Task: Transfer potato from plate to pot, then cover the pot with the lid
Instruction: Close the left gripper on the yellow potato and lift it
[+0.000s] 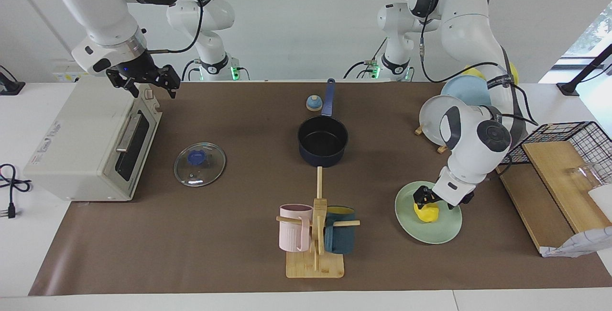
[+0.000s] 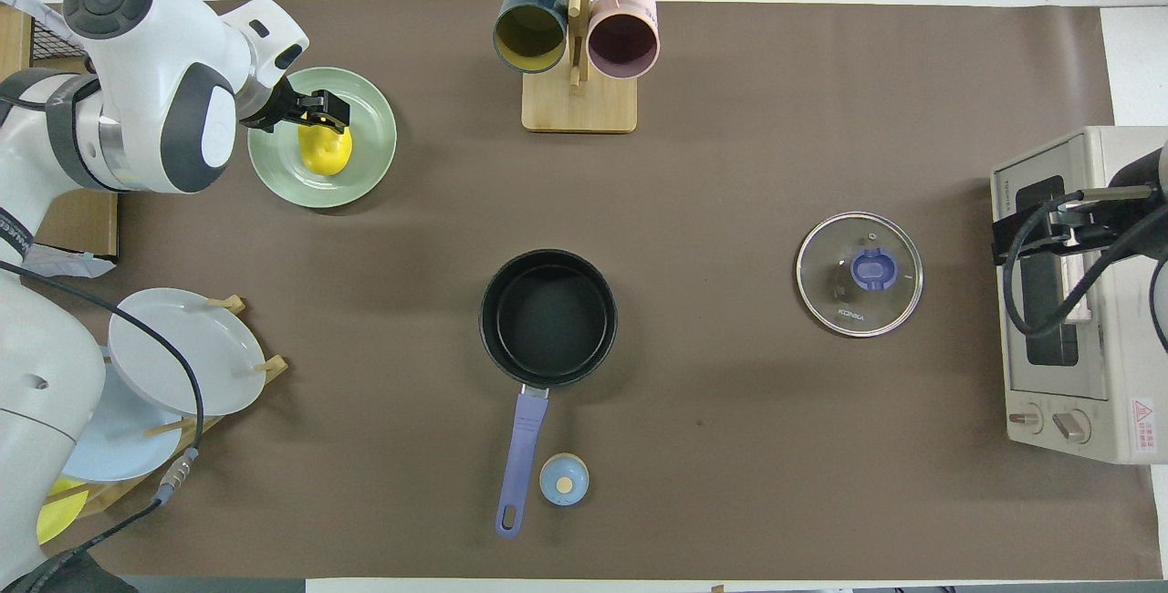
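Note:
The yellow potato (image 1: 428, 213) (image 2: 326, 153) lies on the mint-green plate (image 1: 430, 237) (image 2: 365, 173) toward the left arm's end of the table. My left gripper (image 1: 427, 202) (image 2: 310, 119) is down at the potato, right at the end of it that lies farther from the robots. The dark navy pot (image 1: 322, 138) (image 2: 547, 315) stands empty mid-table, its blue handle pointing toward the robots. The glass lid (image 1: 200, 163) (image 2: 859, 275) lies flat toward the right arm's end. My right gripper (image 1: 148, 83) (image 2: 1040, 228) is open and empty, raised over the toaster oven, and waits.
A white toaster oven (image 1: 86, 143) stands at the right arm's end. A mug rack (image 1: 315, 234) with two mugs stands farther from the robots than the pot. A small blue-topped bell (image 1: 313, 103) sits by the pot's handle. A plate rack (image 1: 444, 119) and a wire basket (image 1: 573, 134) are at the left arm's end.

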You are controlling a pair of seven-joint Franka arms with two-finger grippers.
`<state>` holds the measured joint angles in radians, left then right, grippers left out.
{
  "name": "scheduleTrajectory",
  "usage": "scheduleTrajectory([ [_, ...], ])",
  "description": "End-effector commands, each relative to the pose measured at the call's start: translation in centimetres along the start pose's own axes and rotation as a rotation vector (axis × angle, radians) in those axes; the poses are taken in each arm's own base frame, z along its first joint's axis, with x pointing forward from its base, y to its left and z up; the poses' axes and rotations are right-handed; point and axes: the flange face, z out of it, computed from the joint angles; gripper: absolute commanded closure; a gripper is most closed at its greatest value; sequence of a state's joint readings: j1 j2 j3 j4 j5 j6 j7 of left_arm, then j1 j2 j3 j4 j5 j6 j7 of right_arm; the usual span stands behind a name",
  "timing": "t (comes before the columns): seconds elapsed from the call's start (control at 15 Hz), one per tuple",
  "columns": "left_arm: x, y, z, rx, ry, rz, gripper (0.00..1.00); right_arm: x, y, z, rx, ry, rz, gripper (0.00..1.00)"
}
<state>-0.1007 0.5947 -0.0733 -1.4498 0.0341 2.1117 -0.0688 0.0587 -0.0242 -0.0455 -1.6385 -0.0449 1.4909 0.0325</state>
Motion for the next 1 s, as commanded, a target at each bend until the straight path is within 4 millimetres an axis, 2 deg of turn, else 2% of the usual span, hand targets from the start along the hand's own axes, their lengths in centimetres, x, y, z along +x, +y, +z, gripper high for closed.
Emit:
scheduleTrajectory([
  [0.0, 0.0, 0.2, 0.9, 0.023, 0.014, 0.027, 0.00, -0.6, 0.1, 0.0, 0.027, 0.012, -0.011, 0.00],
  [0.2, -0.7, 0.3, 2.1, 0.021, 0.026, 0.034, 0.00, -0.6, 0.2, 0.1, 0.027, 0.010, -0.009, 0.00],
  [0.47, -0.9, 0.2, 2.5, 0.023, 0.023, 0.036, 0.00, -0.6, 0.2, 0.0, 0.027, 0.012, -0.009, 0.00],
  [0.53, -0.8, 0.2, 2.4, 0.023, 0.025, 0.036, 0.06, -0.6, 0.2, 0.1, 0.027, 0.010, -0.009, 0.00],
  [0.6, -0.8, 0.2, 2.3, 0.023, 0.026, 0.036, 0.22, -0.6, 0.2, 0.1, 0.027, 0.010, -0.009, 0.00],
  [0.67, -0.8, 0.2, 2.3, 0.023, 0.025, 0.036, 0.50, -0.6, 0.2, 0.1, 0.027, 0.010, -0.009, 0.00],
  [0.73, -0.8, 0.2, 2.4, 0.023, 0.023, 0.036, 0.83, -0.6, 0.2, 0.1, 0.027, 0.010, -0.009, 0.00],
  [0.8, -0.8, 0.1, 2.2, 0.024, 0.023, 0.034, 1.00, -0.6, 0.2, 0.0, 0.027, 0.012, -0.009, 0.00],
  [0.93, -0.7, 0.2, 2.0, 0.023, 0.018, 0.034, 1.00, -0.6, 0.2, 0.0, 0.027, 0.012, -0.009, 0.00],
])
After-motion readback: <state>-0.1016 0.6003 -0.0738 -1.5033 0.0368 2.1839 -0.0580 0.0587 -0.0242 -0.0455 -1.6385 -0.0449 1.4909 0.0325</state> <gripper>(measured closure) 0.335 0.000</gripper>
